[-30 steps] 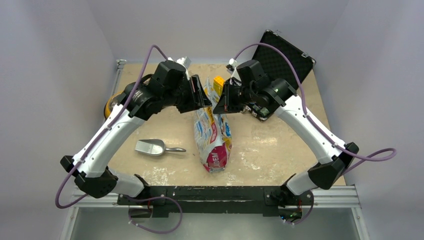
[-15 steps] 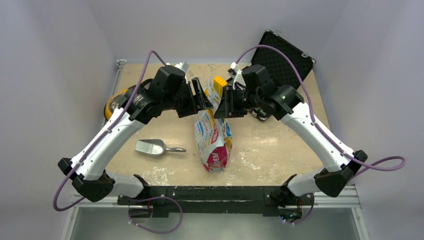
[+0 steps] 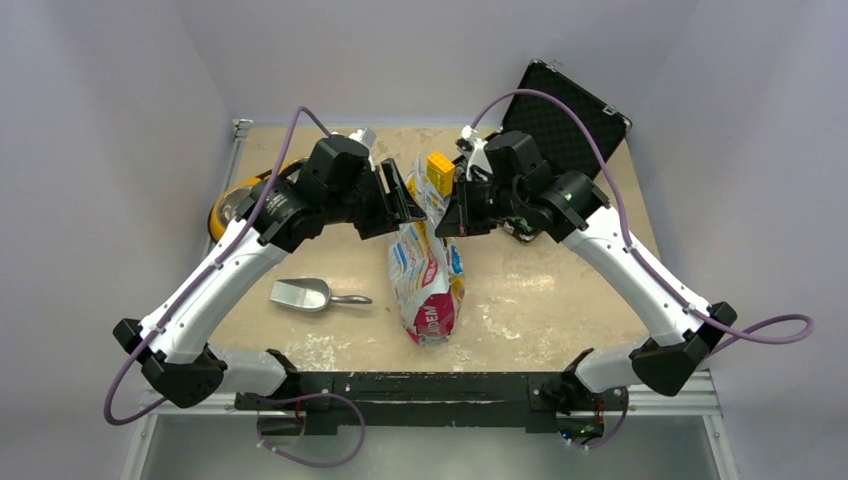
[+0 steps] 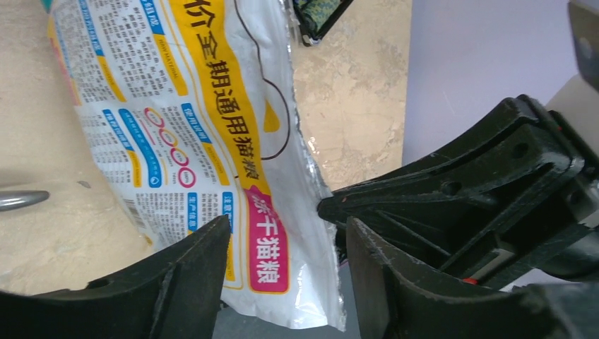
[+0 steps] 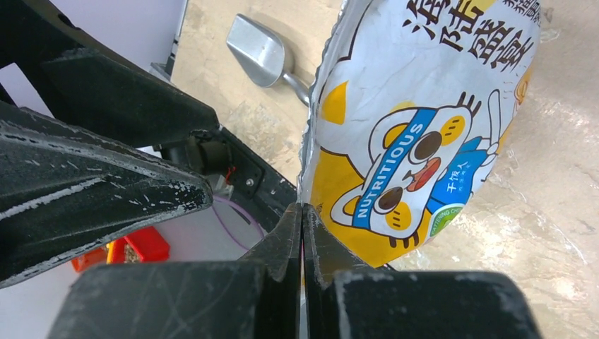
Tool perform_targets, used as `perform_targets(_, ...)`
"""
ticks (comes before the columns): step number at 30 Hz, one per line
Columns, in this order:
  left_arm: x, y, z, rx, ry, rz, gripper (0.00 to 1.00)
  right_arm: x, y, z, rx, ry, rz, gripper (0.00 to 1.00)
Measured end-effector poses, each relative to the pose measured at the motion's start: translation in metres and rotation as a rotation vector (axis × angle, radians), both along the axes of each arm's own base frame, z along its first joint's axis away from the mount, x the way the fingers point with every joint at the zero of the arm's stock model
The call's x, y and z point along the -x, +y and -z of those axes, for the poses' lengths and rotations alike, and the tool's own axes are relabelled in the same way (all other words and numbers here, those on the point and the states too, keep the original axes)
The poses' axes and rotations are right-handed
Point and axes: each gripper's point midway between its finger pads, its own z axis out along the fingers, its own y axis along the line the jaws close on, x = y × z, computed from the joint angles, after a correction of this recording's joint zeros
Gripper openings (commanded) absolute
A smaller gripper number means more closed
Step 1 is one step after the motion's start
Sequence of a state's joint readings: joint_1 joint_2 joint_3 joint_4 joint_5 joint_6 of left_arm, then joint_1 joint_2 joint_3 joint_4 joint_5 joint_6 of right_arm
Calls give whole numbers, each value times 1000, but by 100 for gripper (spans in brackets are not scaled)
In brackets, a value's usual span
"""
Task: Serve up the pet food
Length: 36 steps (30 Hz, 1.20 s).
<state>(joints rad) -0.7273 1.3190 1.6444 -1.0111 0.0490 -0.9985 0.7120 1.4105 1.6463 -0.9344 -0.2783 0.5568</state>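
The glossy white, yellow and magenta pet food bag (image 3: pixel 425 285) lies in the middle of the table with its far end raised. No kibble shows; it is hidden inside the bag. My right gripper (image 3: pixel 447 212) is shut on the bag's thin side edge (image 5: pixel 311 141), and the cartoon cat side (image 5: pixel 417 134) faces its camera. My left gripper (image 3: pixel 408 198) is open, with the bag's upper end (image 4: pixel 268 233) between its fingers (image 4: pixel 191 261), not pinched. The two grippers face each other across the bag. A metal scoop (image 3: pixel 303 294) lies left of the bag.
An open black case (image 3: pixel 565 112) stands at the back right. A yellow toy brick (image 3: pixel 437 165) sits behind the bag. A yellow round container (image 3: pixel 222 208) sits at the left edge, under the left arm. The scoop also shows in the right wrist view (image 5: pixel 260 48).
My right gripper has barely moved. My left arm has shifted slightly. The bag and scoop stay in place.
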Motion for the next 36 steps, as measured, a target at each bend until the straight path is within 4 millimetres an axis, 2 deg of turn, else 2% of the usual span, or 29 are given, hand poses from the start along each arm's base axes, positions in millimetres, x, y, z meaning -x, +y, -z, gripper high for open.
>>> perform_targets(4, -3, -9, -3, 38, 9, 7, 52, 3, 2, 0, -49, 11, -8, 0)
perform_targets(8, -7, -17, -2, 57, 19, 10, 50, 3, 2, -1, -136, 54, -9, 0)
perform_targets(14, -14, -25, 10, 46, 54, 13, 44, 3, -9, 4, -285, 168, 15, 0)
perform_targets(20, -15, -33, 14, 84, 81, 16, 47, 5, -5, -1, -335, 192, -16, 0)
perform_targets(29, -16, -40, 26, 88, 118, 23, 29, 5, -5, 0, -329, 188, -24, 0)
perform_targets(34, -16, -42, 26, 95, 120, 29, 20, 5, -5, 0, -327, 183, -26, 0)
perform_targets(36, -17, -44, 25, 101, 117, 32, 9, 5, -6, 1, -324, 181, -26, 0)
